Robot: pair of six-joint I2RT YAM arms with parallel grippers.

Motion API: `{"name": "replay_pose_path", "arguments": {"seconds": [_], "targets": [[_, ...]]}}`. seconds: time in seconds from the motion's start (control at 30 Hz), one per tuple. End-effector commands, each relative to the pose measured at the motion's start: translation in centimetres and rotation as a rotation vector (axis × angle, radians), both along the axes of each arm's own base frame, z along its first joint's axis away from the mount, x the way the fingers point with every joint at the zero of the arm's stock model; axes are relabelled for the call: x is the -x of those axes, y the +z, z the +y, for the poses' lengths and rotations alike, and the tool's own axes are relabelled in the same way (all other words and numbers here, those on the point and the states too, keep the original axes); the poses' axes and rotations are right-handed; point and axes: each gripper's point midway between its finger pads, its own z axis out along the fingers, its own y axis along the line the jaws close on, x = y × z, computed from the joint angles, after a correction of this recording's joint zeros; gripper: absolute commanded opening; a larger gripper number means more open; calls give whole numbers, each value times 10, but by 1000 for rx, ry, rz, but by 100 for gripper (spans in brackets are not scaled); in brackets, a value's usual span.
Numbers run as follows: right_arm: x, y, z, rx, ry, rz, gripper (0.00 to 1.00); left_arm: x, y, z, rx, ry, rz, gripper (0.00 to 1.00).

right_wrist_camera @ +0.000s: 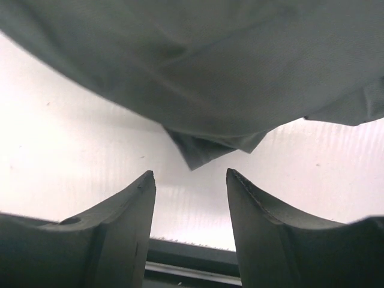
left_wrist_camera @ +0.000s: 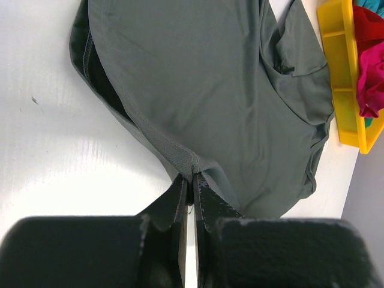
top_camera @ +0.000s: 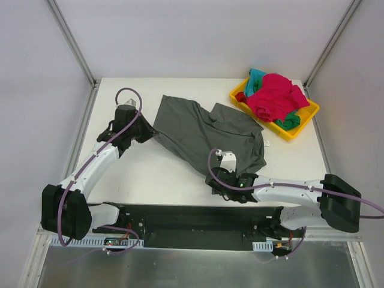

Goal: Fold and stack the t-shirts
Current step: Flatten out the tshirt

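Top external view: the grey t-shirt (top_camera: pixel 204 132) lies spread but rumpled on the table (top_camera: pixel 156 174), and to its far right a yellow tray (top_camera: pixel 303 120) holds a heap of red and teal shirts (top_camera: pixel 273 96). The left gripper (top_camera: pixel 151 133) sits at the t-shirt's left edge. In the left wrist view its fingers are clenched on the hem, with the ribbed fold of cloth pinched between the tips. The right gripper (top_camera: pixel 215 180) is at the t-shirt's near corner. In the right wrist view its fingers (right_wrist_camera: pixel 129 210) are spread apart and hold nothing, while the pointed corner of cloth (right_wrist_camera: pixel 204 153) hangs just beyond the gap, apart from both pads. The step in hand looks like taking hold of the first garment to flatten it before folding; nothing is folded or stacked yet. The next move probably calls for the right gripper to advance until that corner sits between its fingers, then close. After that, both arms can draw apart to pull the cloth taut against the t-shirt's creased right half.
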Motion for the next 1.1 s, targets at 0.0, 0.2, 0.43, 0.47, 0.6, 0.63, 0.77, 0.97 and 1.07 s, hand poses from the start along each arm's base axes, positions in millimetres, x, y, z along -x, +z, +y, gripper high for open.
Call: {"name": "replay_pose_path", "arguments": {"seconds": [0.0, 0.2, 0.43, 0.47, 0.6, 0.63, 0.77, 0.97, 1.07], "targets": [[7, 19, 20, -45, 42, -10, 54, -11, 24, -1, -9, -2, -71, 0], [-1, 15, 24, 41, 60, -31, 53, -10, 22, -3, -3, -12, -65, 0], [-15, 4, 19, 63, 15, -33, 50, -8, 22, -4, 3, -15, -63, 0], [-16, 2, 20, 60, 20, -27, 49, -8, 21, -3, 3, -13, -61, 0], [-20, -10, 25, 54, 30, 1, 45, -7, 20, -4, 5, -14, -56, 0], [-21, -13, 26, 55, 30, 9, 45, -7, 21, -4, 6, -16, -57, 0], [-24, -25, 22, 77, 6, 34, 42, -7, 19, -3, 1, -10, -55, 0], [-14, -36, -4, 159, -64, 85, 20, -10, 18, 6, -39, 28, -71, 0], [-6, -34, -25, 201, -95, 98, 6, -14, 18, 15, -69, 58, -79, 0]]}}
